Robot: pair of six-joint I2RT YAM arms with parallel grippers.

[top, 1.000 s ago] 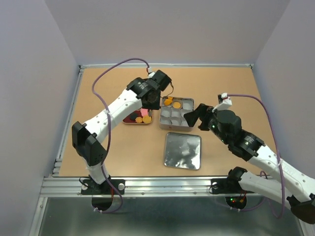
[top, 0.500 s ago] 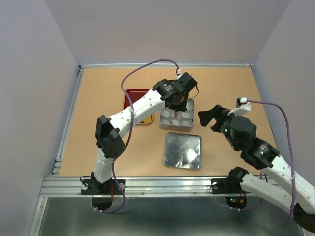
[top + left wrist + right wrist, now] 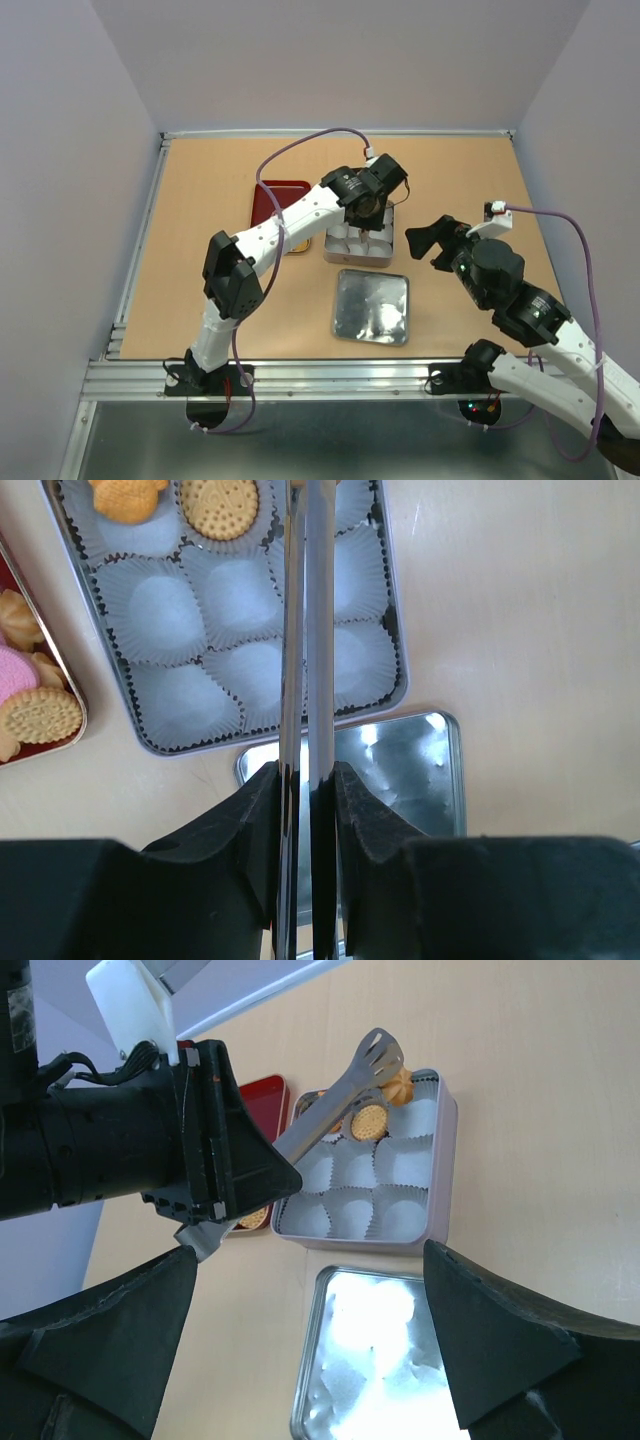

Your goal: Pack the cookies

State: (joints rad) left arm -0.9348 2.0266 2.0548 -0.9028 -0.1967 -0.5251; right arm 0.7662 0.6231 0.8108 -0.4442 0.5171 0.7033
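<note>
My left gripper (image 3: 368, 203) (image 3: 305, 780) is shut on metal tongs (image 3: 305, 630) (image 3: 340, 1105) that reach over a square tin (image 3: 352, 252) (image 3: 392, 630) lined with white paper cups. Two cookies (image 3: 218, 505) (image 3: 368, 1122) lie in the tin's far cups. Right at the tong tips sits another orange cookie (image 3: 402, 1085); whether it is pinched I cannot tell. More cookies (image 3: 38, 715), one of them pink, lie in the red tray (image 3: 275, 195) left of the tin. My right gripper (image 3: 435, 240) (image 3: 310, 1255) hangs open to the right of the tin, holding nothing.
The tin's shiny lid (image 3: 371, 306) (image 3: 380, 1360) lies flat on the tan table just in front of the tin. Grey walls stand close round the table on three sides. Purple cables arc above both arms.
My left arm has swung the tongs from the red tray rightward over the tin. The right gripper has drawn back a little to the right, still open.
</note>
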